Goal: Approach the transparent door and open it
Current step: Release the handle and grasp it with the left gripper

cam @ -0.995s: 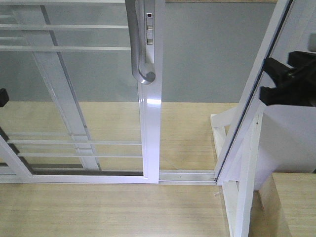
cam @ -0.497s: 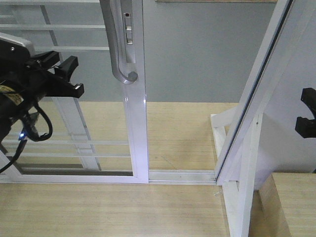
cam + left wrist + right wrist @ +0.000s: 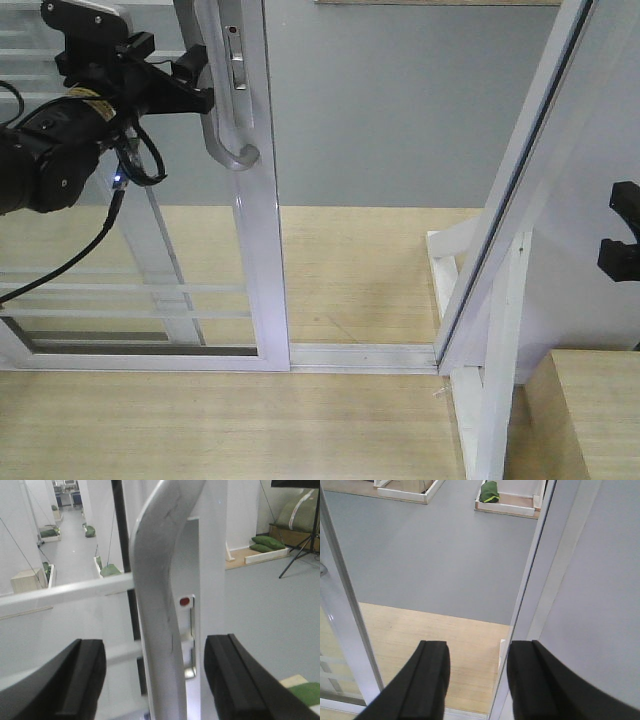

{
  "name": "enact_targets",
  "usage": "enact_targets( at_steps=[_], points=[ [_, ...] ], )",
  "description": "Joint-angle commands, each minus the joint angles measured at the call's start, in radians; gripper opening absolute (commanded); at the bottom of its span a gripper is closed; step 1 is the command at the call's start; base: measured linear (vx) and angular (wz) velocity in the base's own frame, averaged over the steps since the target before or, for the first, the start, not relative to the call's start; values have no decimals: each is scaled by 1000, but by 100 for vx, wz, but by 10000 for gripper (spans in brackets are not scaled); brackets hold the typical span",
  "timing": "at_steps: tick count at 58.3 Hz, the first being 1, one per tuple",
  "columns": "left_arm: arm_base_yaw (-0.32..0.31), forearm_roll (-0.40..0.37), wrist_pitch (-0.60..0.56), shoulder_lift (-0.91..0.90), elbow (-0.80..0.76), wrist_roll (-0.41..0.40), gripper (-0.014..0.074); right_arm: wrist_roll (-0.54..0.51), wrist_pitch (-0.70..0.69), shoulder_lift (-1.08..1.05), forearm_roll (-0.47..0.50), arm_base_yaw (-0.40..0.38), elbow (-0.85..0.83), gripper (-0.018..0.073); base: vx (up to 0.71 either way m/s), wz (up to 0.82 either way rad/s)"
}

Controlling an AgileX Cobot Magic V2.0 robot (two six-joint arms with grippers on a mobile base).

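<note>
Left hand (image 3: 157, 680) straddles handle (image 3: 160, 605) of transparent door (image 3: 262, 260); white frame (image 3: 530, 170) right.

handle (image 3: 213, 120): top cut off | right claw (image 3: 618, 228): half out of frame

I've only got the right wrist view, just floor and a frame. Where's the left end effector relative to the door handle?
Observer: Left wrist view: the left end effector straddles the grey handle.
Operator: Clamped on it?
Observer: No, gaps show on both sides; it's open.
Operator: And the door?
Observer: Front view: the transparent door stands apart from the right frame, bare track between.
</note>
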Motion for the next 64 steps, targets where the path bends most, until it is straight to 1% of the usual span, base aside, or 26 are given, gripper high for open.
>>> enact_targets(
  at_steps=[1, 12, 14, 24, 28, 34, 48, 53, 60, 64],
  points=[
    [-5, -26, -75, -2, -90, -9, 545, -2, -60, -4, -17, -5, -28, 367, 0, 0],
    [-3, -125, -63, 79, -194, 3, 545, -2, -57, -4, -17, -5, -28, 367, 0, 0],
    [-3, -125, -63, 89, -209, 11, 545, -2, -57, -4, -17, -5, -28, 367, 0, 0],
    [7, -176, -59, 137, -272, 54, 544, -2, -48, -4, -17, -5, -28, 367, 0, 0],
    [16, -194, -58, 137, -275, 54, 537, -2, -31, -4, -17, -5, -28, 365, 0, 0],
    [27, -197, -44, 136, -273, 54, 512, -2, -5, -4, -17, -5, -28, 365, 0, 0],
    [27, -197, 41, 116, -273, 54, 432, -2, -1, -4, -17, -5, -28, 365, 0, 0],
    [36, -197, 48, 116, -273, 54, 409, -2, -1, -4, -17, -5, -28, 365, 0, 0],
    [51, -199, 52, 114, -273, 54, 389, -2, 0, -4, -17, -5, -28, 365, 0, 0],
    [65, -214, 69, 104, -273, 54, 388, -2, 2, -4, -17, -5, -28, 365, 0, 0]
  ],
)
